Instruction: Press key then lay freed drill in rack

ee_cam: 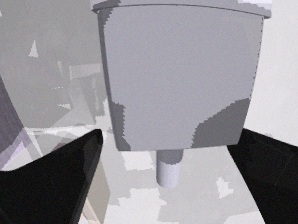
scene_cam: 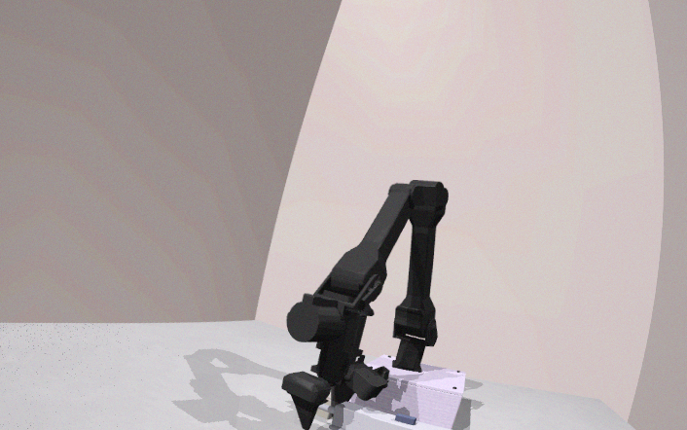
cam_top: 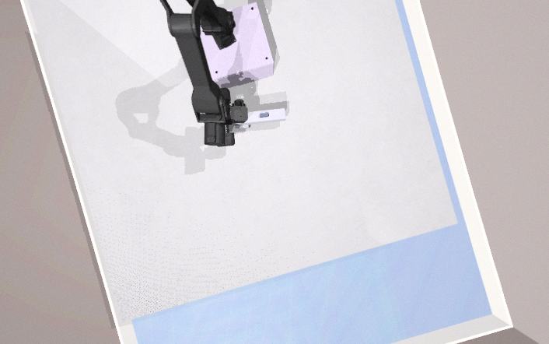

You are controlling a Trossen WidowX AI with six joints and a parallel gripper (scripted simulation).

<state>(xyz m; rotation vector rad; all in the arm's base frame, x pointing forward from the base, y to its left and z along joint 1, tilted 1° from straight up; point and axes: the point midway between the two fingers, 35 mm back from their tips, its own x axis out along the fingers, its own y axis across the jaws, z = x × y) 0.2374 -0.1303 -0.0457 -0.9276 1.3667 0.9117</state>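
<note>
Currently the arm (scene_cam: 384, 242) folds down steeply from its lilac base block (cam_top: 243, 44), with the end effector (scene_cam: 332, 400) pointing at the desk (cam_top: 283, 182) just in front of that block. Its fingers stand nearly full wide and grip nothing — in the wrist view the two dark tips sit at the lower left and lower right, well apart.

Between them, close to the wrist camera, is a pale grey boxy body (ee_cam: 180, 76) with a short cylindrical stub (ee_cam: 169, 169) projecting from its lower edge. I take this to be the drill end of the fixture, but cannot tell for certain. Only the right fingertip meets it in this view.

From the top, a flat white plate (cam_top: 265, 117) lies on the desk beside the end effector, carrying a small blue key (cam_top: 264, 114). The exterior view shows the same blue piece (scene_cam: 405, 419) low on the front of the fixture, to the right of the fingertips and apart from them.

Rack — not identifiable in any view. A pale blue strip (cam_top: 323, 291) runs along the desk's near edge.
</note>
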